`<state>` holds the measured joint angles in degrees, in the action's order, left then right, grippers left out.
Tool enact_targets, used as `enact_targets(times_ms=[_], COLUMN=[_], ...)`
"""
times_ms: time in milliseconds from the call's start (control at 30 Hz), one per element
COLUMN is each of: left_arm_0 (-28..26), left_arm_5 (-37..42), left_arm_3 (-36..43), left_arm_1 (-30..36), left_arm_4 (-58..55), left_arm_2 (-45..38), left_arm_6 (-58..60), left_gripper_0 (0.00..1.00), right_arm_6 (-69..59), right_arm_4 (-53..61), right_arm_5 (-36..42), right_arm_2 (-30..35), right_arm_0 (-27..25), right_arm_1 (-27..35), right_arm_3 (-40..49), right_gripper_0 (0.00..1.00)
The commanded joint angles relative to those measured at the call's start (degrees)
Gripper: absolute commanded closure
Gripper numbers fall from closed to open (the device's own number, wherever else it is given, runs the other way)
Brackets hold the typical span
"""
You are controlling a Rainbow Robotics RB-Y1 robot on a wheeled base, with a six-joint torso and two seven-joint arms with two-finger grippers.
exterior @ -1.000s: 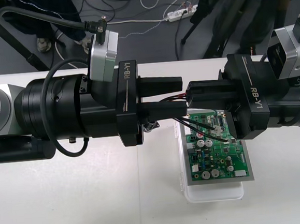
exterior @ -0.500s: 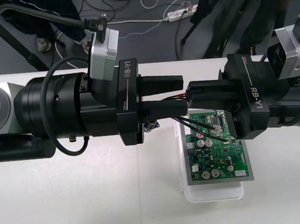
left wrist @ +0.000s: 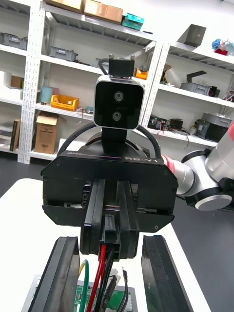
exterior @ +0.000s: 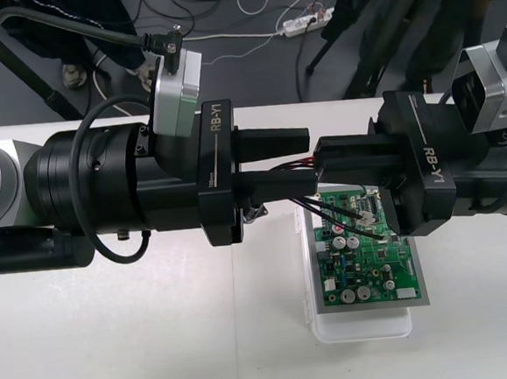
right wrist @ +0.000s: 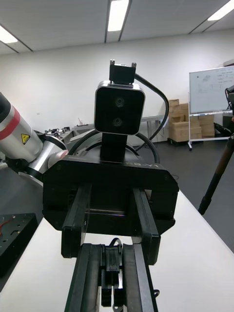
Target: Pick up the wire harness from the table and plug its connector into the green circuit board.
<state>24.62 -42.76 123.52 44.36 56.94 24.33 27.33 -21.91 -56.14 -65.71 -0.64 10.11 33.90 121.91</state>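
Front view | right fingers [exterior: 351, 148] clamp plug [left wrist: 111, 233] above board [exterior: 374, 268] | left fingers [exterior: 272, 140] apart around wires [left wrist: 101, 263]

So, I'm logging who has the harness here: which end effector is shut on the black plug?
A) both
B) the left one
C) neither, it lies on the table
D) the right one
D: the right end effector has its fingers closed on the plug, with the wires hanging from it over the green board. The left end effector has its fingers apart, one on either side of the wires.
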Motion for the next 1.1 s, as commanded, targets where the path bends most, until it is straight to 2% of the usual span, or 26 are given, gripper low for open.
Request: enact_targets(times_ms=[33,167,200,267,933,967,1000,1033,1100], left_arm_0=[2.28,2.28,2.28,2.28,2.28,2.28,2.28,2.28,2.37], left_arm_5=[0.14,0.22,0.22,0.14,0.22,0.22,0.22,0.22,0.22], left_arm_3=[1.55,1.64,1.64,1.64,1.64,1.64,1.64,1.64,1.64], left_arm_1=[1.26,1.26,1.26,1.26,1.17,1.26,1.26,1.26,1.17], left_arm_4=[0.27,0.19,0.1,0.01,-0.08,-0.17,-0.25,-0.25,-0.43], left_arm_2=[0.81,0.81,0.81,0.81,0.81,0.81,0.81,0.81,0.81], left_arm_6=[2.56,2.65,2.65,2.56,2.21,2.21,2.21,2.21,2.21], left_gripper_0=[0.63,0.63,0.72,0.99,1.0,1.0,1.0,1.0,1.0], right_arm_6=[3.72,3.9,3.9,3.98,4.34,4.34,4.25,4.16,3.9], right_arm_4=[1.74,1.91,2.09,2.26,2.26,2.26,2.26,2.26,2.26], right_arm_5=[0.94,0.94,0.94,0.94,0.67,0.67,0.67,0.67,0.67], right_arm_2=[-1.03,-1.03,-1.03,-1.03,-1.03,-1.03,-1.03,-1.03,-1.03], right_arm_0=[-0.45,-0.45,-0.45,-0.45,-0.45,-0.53,-0.45,-0.45,-0.53], right_arm_1=[-0.86,-0.94,-0.94,-1.03,-1.03,-1.03,-1.03,-0.94,-0.94], right_arm_3=[2.1,2.1,2.1,2.1,2.1,2.1,2.1,2.1,2.1], right_gripper_0=[1.0,1.0,1.0,1.0,1.0,0.94,0.83,0.58,0.27])
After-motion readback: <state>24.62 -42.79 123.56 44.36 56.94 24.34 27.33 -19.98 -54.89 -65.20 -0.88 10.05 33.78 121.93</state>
